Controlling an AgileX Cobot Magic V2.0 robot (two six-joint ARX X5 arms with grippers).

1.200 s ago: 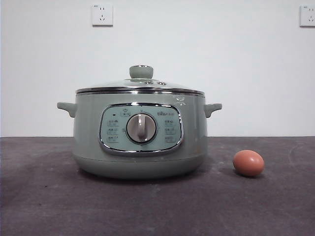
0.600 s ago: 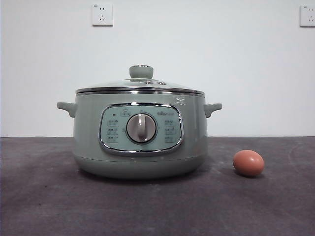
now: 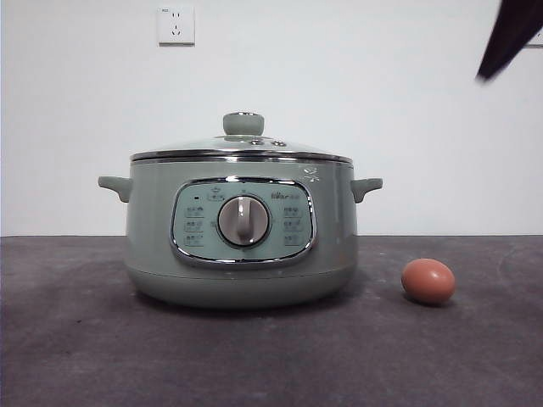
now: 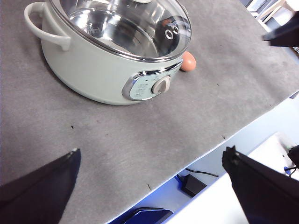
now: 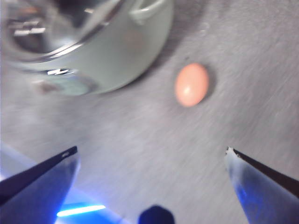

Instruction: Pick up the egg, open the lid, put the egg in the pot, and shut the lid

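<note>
Right gripper newly in at top corner, fingers spread above egg; pot beside, lid on.

Lab bench: bare white wall, socket, grey mat.

Even, bright light; sharp front view, motion-blurred right wrist view.
</note>
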